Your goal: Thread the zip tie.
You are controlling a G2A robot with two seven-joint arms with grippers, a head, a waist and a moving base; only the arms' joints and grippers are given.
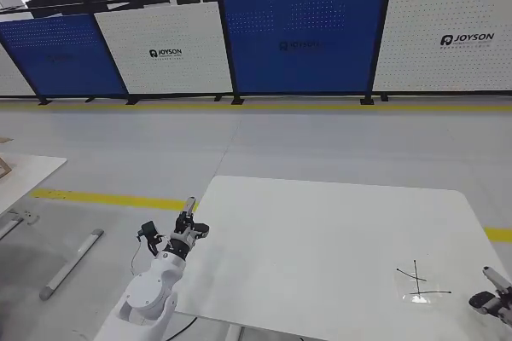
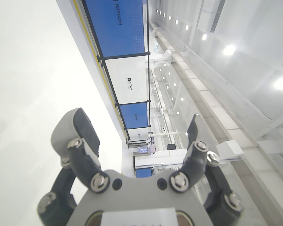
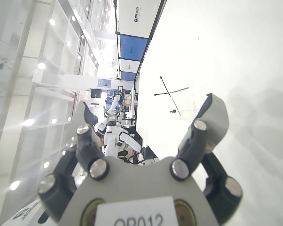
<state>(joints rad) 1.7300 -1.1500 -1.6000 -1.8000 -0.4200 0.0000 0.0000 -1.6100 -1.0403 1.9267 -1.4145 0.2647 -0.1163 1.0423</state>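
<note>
Thin black zip ties (image 1: 418, 281) lie crossed near the smooth white table's (image 1: 324, 222) near-right corner. The right gripper (image 3: 147, 102) hangs just beside them, fingers spread and empty. The left gripper (image 2: 138, 118) is likewise spread at the left edge.

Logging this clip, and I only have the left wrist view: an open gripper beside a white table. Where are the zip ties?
Observer: The black zip ties lie crossed over one another on the table, toward its near right corner, untouched.
Reviewer: Is the right gripper on them?
Observer: No. The right gripper is open and empty by the table's right edge, apart from the ties.
Reviewer: Where does the left arm sit overall?
Observer: The left gripper is just off the table's left edge, across the table from the ties.
</note>
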